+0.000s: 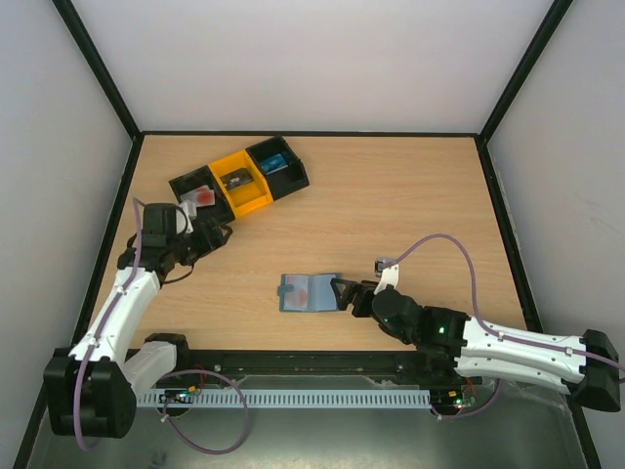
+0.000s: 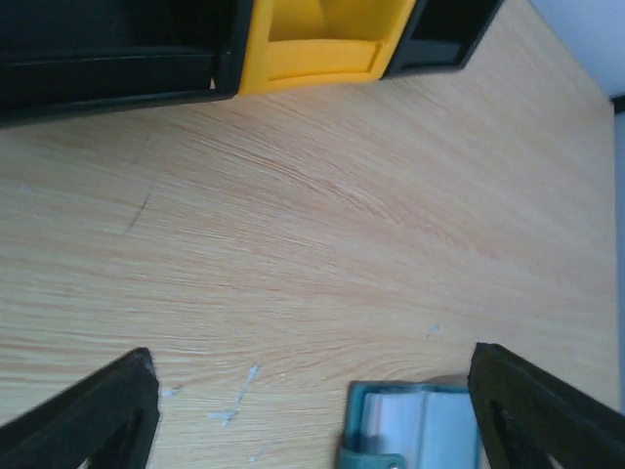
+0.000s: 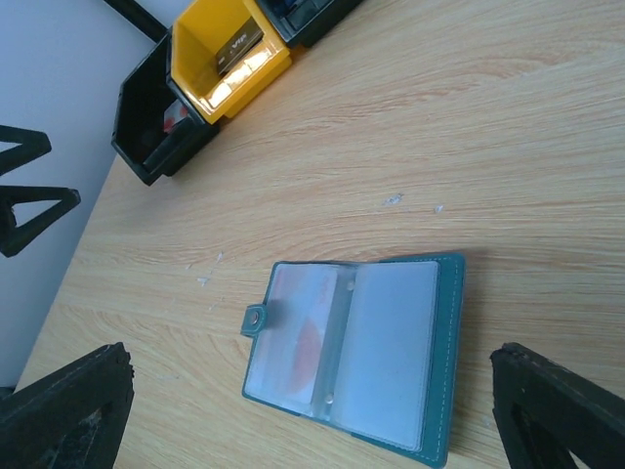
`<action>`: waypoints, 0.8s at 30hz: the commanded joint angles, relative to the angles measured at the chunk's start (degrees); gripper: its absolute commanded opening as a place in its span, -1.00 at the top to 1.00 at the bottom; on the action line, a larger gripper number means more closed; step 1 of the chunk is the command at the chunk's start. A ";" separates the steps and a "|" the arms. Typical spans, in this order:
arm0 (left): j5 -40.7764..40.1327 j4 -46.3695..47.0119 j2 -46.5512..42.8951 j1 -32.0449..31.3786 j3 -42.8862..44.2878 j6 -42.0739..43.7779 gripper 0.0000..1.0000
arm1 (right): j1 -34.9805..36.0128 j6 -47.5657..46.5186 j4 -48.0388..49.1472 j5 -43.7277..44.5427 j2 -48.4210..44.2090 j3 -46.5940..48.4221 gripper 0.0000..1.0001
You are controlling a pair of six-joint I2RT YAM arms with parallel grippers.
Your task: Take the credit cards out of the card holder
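The card holder lies open and flat on the table, a teal folding wallet with clear pocket panels. Its left pocket holds a pale credit card with a red mark; the right pocket looks blank. A red card lies in the tray's left black compartment. My right gripper is open, well above the table at the holder's right edge, with the holder lying between its fingers in the wrist view. My left gripper is open and empty just in front of the tray, well left of the holder.
A black-and-orange three-compartment tray stands at the back left; its orange middle bin holds a dark item and its right bin a blue one. Black frame rails edge the wooden table. The left arm's fingers show at the left of the right wrist view.
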 commanded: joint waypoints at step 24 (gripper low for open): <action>-24.68 -6.36 39.68 1.25 36.66 3.84 0.95 | -0.25 -2.16 0.53 -1.33 -2.08 1.39 -0.94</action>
